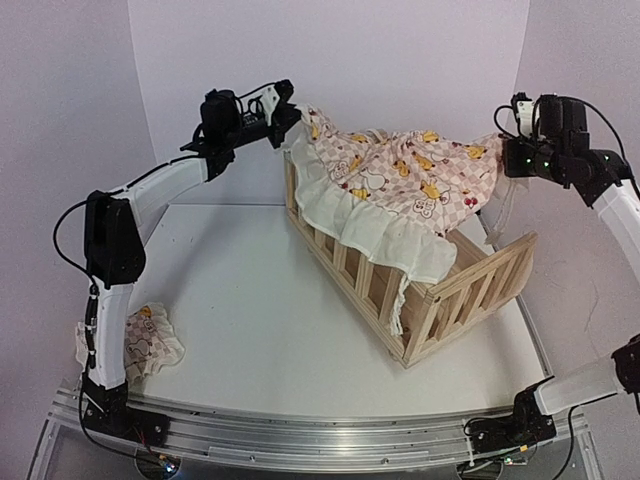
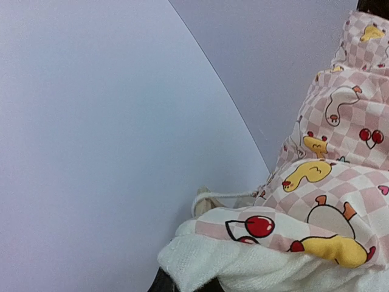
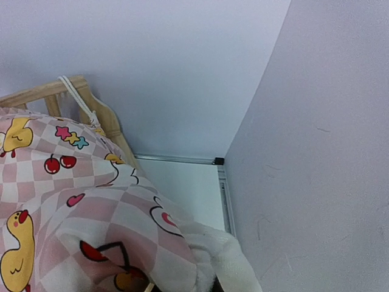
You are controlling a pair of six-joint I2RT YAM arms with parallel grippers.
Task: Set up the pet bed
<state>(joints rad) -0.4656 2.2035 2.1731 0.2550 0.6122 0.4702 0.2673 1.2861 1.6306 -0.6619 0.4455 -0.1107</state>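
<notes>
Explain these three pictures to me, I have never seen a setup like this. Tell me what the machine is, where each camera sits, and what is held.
The machine is two robot arms bolted at the near edge of a white table, each ending in a two-finger gripper. The wide picture comes from a fixed camera above and behind them. The other two come from cameras on the wrists, looking along the fingers at close range.

On the table stands a slatted wooden frame, like a little crib. Draped over it is a cushion with pink checks, ducks and a cream ruffle. The left gripper and right gripper are each shut on a raised corner of the cushion. A small cloth in the same print lies near the left arm's base.
</notes>
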